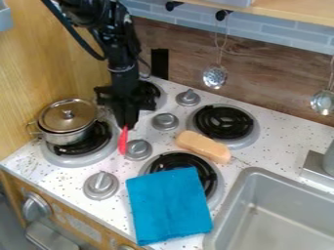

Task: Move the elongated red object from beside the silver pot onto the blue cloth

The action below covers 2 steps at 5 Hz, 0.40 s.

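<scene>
The robot arm is black, with blocky joints, a narrow lower part and a black cable, thick and curved.

- Bright, fairly even light over the pale surface.
- Soft highlights on the metal pot lid and the grey knobs.
- A dull sheen inside the sink.
- Shadows weak and soft-edged.
- The black arm and burner coils fall dark, with little inner detail.
</scene>
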Available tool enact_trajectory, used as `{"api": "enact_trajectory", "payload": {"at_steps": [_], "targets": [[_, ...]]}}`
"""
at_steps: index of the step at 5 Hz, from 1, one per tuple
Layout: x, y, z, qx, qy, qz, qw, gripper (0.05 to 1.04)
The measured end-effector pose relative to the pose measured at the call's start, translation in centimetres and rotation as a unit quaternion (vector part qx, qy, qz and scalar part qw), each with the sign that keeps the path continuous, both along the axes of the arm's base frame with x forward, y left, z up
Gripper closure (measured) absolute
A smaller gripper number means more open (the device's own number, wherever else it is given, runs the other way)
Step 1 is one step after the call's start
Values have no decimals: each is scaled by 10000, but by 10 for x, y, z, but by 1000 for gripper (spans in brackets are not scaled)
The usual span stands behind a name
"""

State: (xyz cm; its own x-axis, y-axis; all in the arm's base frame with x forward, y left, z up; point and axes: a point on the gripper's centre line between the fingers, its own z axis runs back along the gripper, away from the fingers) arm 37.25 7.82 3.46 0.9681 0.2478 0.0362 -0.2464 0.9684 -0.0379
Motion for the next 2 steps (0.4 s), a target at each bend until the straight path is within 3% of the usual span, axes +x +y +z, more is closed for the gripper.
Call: {"api": "enact_trajectory", "payload": {"at_steps": [2], "targets": [[-21, -9, 12, -132, 59, -213, 9997, 965]]}}
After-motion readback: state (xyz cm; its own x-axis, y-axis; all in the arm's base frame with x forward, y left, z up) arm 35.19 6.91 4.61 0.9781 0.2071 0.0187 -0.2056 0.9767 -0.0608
